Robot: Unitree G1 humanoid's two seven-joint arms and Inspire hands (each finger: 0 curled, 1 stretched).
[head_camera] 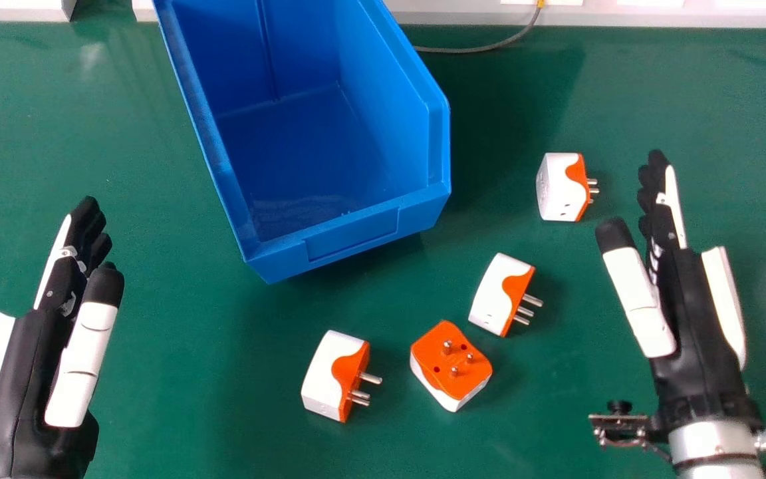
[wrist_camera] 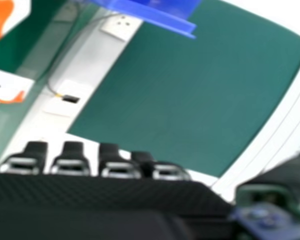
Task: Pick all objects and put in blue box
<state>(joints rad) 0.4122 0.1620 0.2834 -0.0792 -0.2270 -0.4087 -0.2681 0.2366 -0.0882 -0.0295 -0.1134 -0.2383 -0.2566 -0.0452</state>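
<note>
My right hand (head_camera: 689, 313) beside plugs, fingers straight, holding nothing; my left hand (head_camera: 44, 346) at view's left, fingers straight too; four orange-and-white plugs (head_camera: 499, 293) on green counter (head_camera: 177, 399), apart from blue box (head_camera: 350, 239); one plug (head_camera: 559, 187) near my right fingertips.

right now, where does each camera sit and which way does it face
Head view: on the robot's head, looking forward and down at the green tabletop, blue box and four plug adapters; left hand and right hand show.
Right hand view: at the right hand, looking out past its own fingertips and thumb across the tabletop.
Both share: the right hand, tabletop, part of the box, two of the adapters and the grey cable.
</note>
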